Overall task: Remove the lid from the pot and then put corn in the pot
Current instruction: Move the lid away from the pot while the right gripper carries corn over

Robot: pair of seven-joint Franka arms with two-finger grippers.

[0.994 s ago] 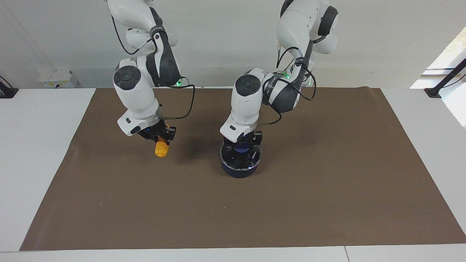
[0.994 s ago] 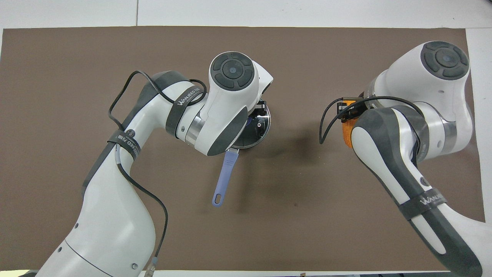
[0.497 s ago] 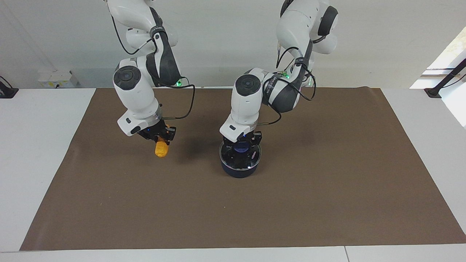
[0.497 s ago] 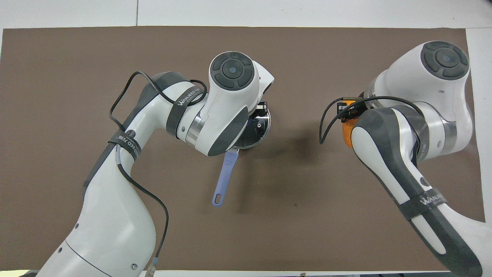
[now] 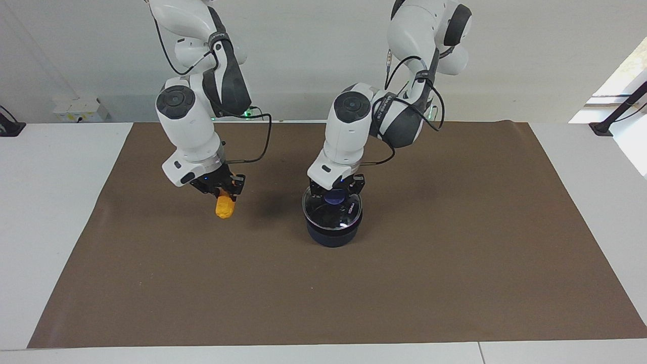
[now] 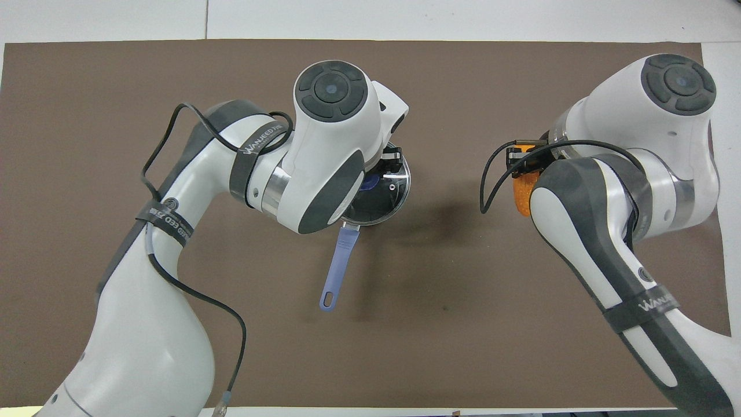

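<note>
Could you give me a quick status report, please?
Left pincer shut on lid knob, lid raised just above pot. Right pincer holds corn over mat. Nothing between corn and pot.

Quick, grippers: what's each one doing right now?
Left gripper: shut on the lid knob, above the pot.
Right gripper: shut on the corn, in the air.

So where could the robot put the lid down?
The brown mat lies bare between the pot and the table's edge farthest from the robots, and toward the left arm's end. It is crowded over the pot, where the left gripper holds the lid, and where the right gripper holds the corn.
</note>
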